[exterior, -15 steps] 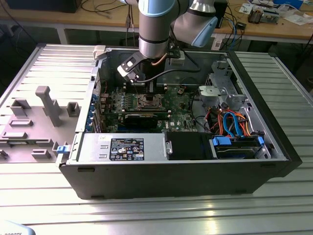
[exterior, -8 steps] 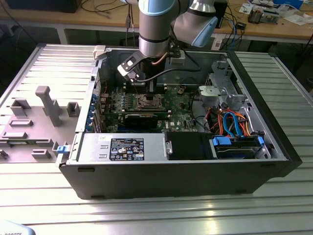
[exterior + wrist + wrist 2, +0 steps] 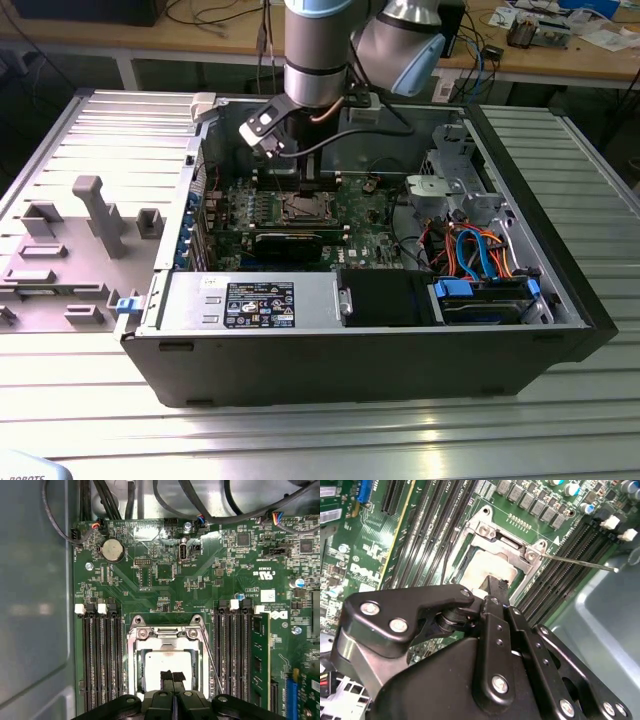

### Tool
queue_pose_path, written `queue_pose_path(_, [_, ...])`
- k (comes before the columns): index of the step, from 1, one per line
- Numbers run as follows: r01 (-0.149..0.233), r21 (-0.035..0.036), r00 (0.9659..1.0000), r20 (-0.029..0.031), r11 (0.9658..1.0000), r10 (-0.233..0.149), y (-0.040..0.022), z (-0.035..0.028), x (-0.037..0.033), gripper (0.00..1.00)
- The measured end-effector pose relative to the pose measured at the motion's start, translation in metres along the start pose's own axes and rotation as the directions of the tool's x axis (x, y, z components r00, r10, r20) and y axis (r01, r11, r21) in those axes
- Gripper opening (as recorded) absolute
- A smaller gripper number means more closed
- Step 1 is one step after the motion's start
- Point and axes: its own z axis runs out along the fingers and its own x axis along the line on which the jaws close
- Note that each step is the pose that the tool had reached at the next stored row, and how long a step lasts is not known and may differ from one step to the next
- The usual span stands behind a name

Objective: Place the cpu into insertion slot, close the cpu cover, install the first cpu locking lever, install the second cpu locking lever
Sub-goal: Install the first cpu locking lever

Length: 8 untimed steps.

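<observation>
My tool (image 3: 172, 676) is pinched shut, holding nothing, right over the cpu (image 3: 154, 662); the cpu is a flat shiny square in the slot (image 3: 140, 672); the cover (image 3: 167, 635) frames it.

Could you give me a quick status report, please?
Gripper shut, tips at the cpu. Cpu in the insertion slot, cpu cover down around it. Thin lever sticks out beside it.

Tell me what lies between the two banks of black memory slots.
In the first wrist view: the insertion slot, the cpu showing through the cpu cover, with the shut gripper over it.
</observation>
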Motion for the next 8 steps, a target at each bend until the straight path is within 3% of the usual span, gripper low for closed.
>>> queue_pose_path(4, [0.000, 0.0001, 1.0000, 0.0000, 1.0000, 0.000, -0.0001, -0.0164, 0.0004, 0.11])
queue_pose_path(8, [0.000, -0.0001, 1.0000, -0.0001, 1.0000, 0.000, -0.0001, -0.0282, 0.0006, 0.11])
